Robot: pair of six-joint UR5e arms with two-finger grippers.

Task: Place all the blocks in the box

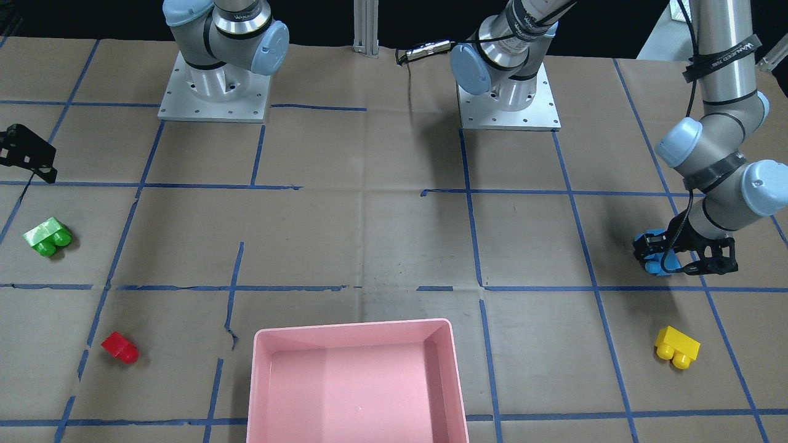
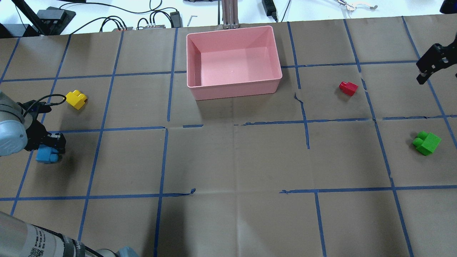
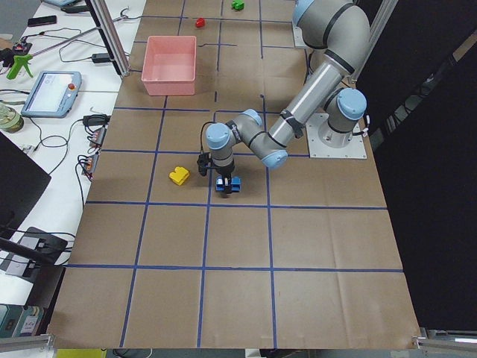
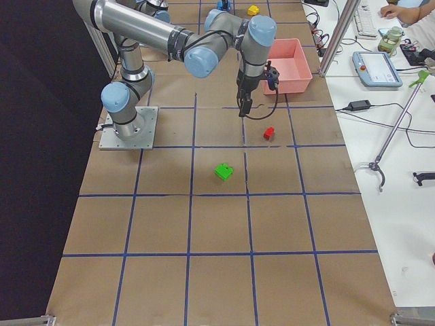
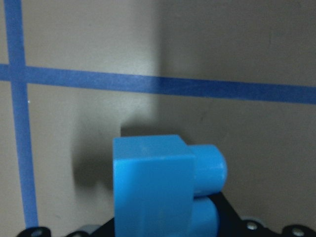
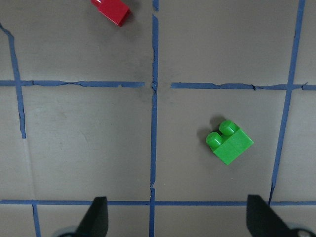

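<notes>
**Operator:** Where does everything stand, nearest the robot first?

**Spotter:** Read the clock on the overhead view, with twelve pointing away from the robot and the hub at the middle of the table [image 2: 228, 160]. Your left gripper [image 2: 50, 144] sits low at nine o'clock, well in from the table's edge, clamped on the light-blue brick [image 2: 45, 156]. Your left wrist camera shows that brick filling the lower frame, studs pointing sideways, with its shadow on the paper just beside it. I cannot tell you whether it touches the paper.

**Operator:** And the other side?

**Spotter:** At three o'clock you have the green brick [image 2: 426, 142], lying on the paper with its studs sideways and nothing touching it. Your right gripper [image 2: 428, 71] shows at twelve o'clock from that brick. It hangs above the table, well apart from every brick, with its fingers [image 6: 98, 217] spread wide.

**Operator:** Farther out?

**Spotter:** The yellow brick [image 2: 76, 99] lies at one o'clock from the light-blue one, near it but apart. The red brick [image 2: 348, 88] lies at ten o'clock from the green one. Farthest from you is the box [image 2: 234, 89], at twelve, open side up. All four bricks are outside it, and the red one is nearest, off its right-hand wall.
</notes>
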